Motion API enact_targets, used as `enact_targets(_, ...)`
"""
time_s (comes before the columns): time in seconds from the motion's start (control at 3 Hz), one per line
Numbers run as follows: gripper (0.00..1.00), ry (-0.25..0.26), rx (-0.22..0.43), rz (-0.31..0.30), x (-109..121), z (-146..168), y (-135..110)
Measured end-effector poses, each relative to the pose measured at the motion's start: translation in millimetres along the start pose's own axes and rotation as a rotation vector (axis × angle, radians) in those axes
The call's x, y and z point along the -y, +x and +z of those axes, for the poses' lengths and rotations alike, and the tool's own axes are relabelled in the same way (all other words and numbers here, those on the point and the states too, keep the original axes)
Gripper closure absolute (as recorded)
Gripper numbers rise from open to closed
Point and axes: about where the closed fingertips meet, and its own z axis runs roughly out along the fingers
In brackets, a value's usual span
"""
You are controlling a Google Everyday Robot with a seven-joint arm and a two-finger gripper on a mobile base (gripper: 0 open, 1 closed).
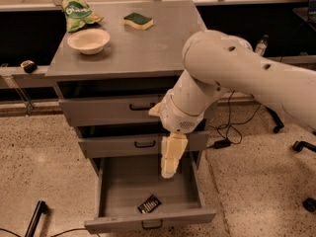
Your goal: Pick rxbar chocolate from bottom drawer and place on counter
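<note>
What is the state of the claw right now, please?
The claw: open or closed cannot be told. It hangs over the open bottom drawer; the rxbar chocolate lies in the drawer, not in the claw.

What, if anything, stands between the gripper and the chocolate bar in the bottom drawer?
Nothing visible. The gripper hangs over the open bottom drawer, above and right of the chocolate bar, which lies uncovered near the front.

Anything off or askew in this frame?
Nothing spilled or damaged. Only the rxbar chocolate lies diagonally near the front of the open bottom drawer, not square to its walls. The gripper hangs above the drawer, clear of the bar.
</note>
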Motion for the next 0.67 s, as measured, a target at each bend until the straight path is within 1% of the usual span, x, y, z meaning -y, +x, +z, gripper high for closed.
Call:
enact_targets(0.33,0.00,-0.002,0.186,-0.052,36.3,47.6,-4.6)
enact_targets(0.67,0.00,-0.012,0.306,-0.115,53.5,120.1,16.5)
